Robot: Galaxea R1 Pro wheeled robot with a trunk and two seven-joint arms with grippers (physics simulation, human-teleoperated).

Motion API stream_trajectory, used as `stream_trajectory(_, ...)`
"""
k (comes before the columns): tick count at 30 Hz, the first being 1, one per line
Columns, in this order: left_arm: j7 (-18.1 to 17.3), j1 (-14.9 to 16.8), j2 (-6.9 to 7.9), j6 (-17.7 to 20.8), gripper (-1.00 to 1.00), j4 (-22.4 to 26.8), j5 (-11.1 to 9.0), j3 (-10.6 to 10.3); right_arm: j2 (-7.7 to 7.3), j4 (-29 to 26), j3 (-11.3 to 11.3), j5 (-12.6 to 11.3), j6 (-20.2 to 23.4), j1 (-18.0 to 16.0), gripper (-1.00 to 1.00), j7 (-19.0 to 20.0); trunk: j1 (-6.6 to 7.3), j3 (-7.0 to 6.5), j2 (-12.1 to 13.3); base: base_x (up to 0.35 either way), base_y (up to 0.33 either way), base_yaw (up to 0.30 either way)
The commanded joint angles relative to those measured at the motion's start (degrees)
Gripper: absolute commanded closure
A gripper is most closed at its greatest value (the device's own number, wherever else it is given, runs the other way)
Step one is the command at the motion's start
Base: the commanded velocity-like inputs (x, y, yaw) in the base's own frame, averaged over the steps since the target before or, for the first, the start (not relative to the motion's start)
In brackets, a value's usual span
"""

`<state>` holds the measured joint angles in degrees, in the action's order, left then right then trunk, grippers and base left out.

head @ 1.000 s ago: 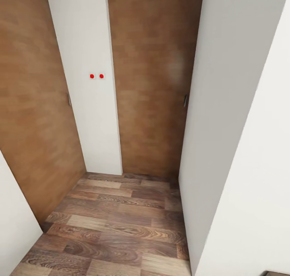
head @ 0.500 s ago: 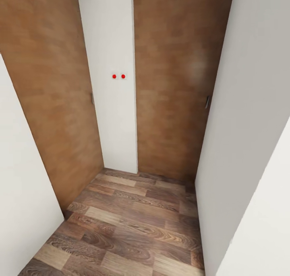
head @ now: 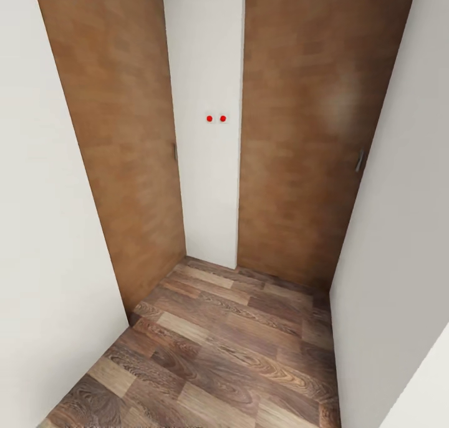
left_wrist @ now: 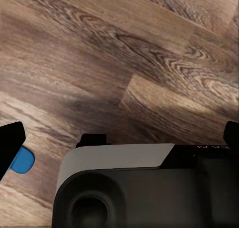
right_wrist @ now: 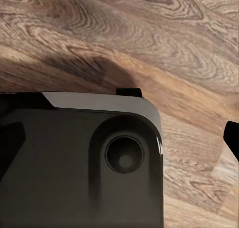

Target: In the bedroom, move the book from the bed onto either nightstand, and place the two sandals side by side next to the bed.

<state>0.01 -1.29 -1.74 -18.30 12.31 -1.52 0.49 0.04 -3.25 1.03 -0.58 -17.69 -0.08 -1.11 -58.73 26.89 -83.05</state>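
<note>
Over the wood-plank floor [head: 218, 347] of a nook between two brown doors [head: 125, 141], both pincers are hanging spread wide and empty, a small blue part showing just beside a finger of the left pincer [left_wrist: 119, 138].

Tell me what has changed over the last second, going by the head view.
The whole picture has slid rightward: the two red dots on the white wall strip, the left door and the right door all sit further right than before, and more white wall shows at left. That is the camera turning left, not the things moving. Nothing was gripped or released. Doors stay shut; the plank floor is unchanged.
</note>
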Motion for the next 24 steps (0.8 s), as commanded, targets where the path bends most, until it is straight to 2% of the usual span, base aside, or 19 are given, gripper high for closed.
stream_trajectory(1, 0.0, 0.0, -0.01, -0.1, -1.00, 0.1, -0.2, 0.0, 0.00, 0.0, 0.1, -0.1, -0.1, 0.0, -1.00, -0.1, 0.00, 0.04, 0.0, 0.000, 0.000, 0.293)
stream_trajectory(24, 0.0, 0.0, -0.01, -0.1, -1.00, 0.1, -0.2, 0.0, 0.00, 0.0, 0.1, -0.1, -0.1, 0.0, -1.00, -0.1, 0.00, 0.04, 0.0, 0.000, 0.000, 0.293)
